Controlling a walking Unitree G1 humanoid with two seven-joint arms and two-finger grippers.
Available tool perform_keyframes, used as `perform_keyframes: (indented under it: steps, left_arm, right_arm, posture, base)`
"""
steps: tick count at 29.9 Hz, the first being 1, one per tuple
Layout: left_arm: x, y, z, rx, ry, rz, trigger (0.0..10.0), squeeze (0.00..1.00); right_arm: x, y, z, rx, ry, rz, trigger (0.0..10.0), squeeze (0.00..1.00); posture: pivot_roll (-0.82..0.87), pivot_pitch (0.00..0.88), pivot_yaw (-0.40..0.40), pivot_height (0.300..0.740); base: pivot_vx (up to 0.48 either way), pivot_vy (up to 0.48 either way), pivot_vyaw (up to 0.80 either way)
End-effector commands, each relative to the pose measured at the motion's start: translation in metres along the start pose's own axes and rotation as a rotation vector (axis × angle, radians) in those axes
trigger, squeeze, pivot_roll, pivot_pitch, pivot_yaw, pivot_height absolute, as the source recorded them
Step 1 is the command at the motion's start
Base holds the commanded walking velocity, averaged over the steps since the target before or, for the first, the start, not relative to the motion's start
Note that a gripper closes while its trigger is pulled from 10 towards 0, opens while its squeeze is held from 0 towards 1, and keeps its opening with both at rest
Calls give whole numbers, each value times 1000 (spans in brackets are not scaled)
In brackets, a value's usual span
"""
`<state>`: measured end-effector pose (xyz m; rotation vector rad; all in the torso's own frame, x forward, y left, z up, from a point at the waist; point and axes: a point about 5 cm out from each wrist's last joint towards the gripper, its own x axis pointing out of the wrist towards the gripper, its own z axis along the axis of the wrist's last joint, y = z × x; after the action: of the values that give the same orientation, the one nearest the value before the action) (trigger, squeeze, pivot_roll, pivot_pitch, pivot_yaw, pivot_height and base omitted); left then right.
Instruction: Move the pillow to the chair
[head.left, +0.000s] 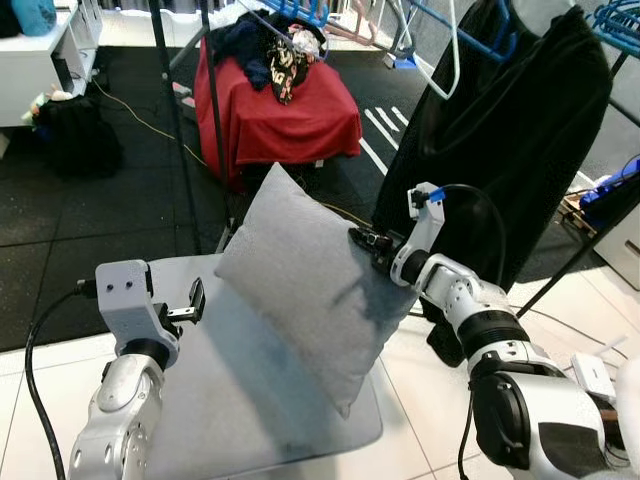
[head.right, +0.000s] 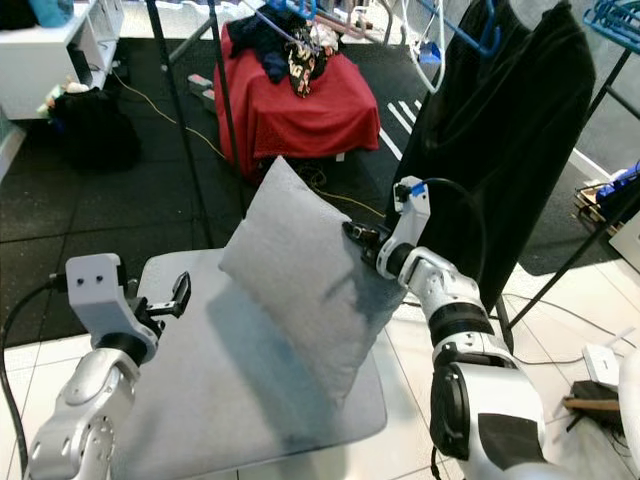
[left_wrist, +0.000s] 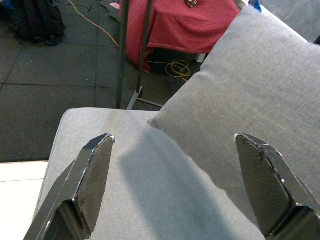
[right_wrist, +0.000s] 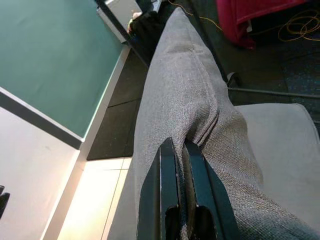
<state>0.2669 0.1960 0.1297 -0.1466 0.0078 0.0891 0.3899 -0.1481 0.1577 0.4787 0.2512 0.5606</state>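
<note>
Soft grey fabric pillow (head.left: 305, 290) looks light and floppy, so grip its seamed edge. Your right gripper (head.left: 372, 243) is pinched on it; left gripper (head.left: 193, 303) jaws apart.

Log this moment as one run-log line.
right gripper: shut on pillow edge | pillow: tilted, lower corner above chair seat | left gripper: open, beside pillow

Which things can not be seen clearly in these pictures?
- Chair seat: its legs are hidden beneath it in both eye views, and the pillow covers its far right part.
- Right end effector: its pads are buried in the pillow edge.
- Items on the red-draped table: too small to tell apart.
</note>
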Motion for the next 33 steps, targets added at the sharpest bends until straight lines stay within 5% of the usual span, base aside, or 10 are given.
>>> perform_keyframes:
  steps: [1, 9, 14, 17, 22, 23, 28, 33]
  left_arm:
    - [-4, 3, -13, 23, 45, 28, 10000, 0]
    - [-20, 16, -30, 64, 94, 60, 10000, 0]
    - [-32, 18, -27, 68, 81, 72, 10000, 0]
    - [-43, 7, -18, 46, 35, 40, 10000, 0]
    - [-53, -14, -15, 17, 25, -38, 10000, 0]
    - [-57, -21, -14, 9, 22, -64, 10000, 0]
    - [-60, -27, -13, 2, 18, -84, 10000, 0]
    - [-67, -26, -13, -44, 12, -22, 10000, 0]
  right_arm:
    - [-4, -2, 3, 5, -46, 1, 0, 0]
    - [-17, -8, -30, 8, 48, 19, 0, 0]
    - [-32, 13, -44, -25, 81, 109, 0, 0]
    - [-56, 30, -50, -130, 87, 131, 0, 0]
    - [-68, 25, -41, -217, 63, 76, 0, 0]
    - [-74, 24, -42, -235, 70, 55, 10000, 0]
    - [-80, 24, -45, -244, 82, 39, 10000, 0]
    - [-99, 17, -50, -115, 22, -140, 10000, 0]
  posture:
    - [-124, 34, -127, 740]
    - [-131, 37, -129, 740]
    - [-129, 34, -133, 740]
    - [-138, 34, -123, 740]
    - [-135, 43, -120, 740]
    - [-135, 43, -120, 740]
    - [-133, 47, -120, 740]
    - [-137, 53, -111, 740]
  base:
    - [0, 0, 0]
    - [0, 0, 0]
    - [0, 0, 0]
    - [0, 0, 0]
    - [0, 0, 0]
    - [0, 0, 0]
    - [0, 0, 0]
    - [0, 0, -723]
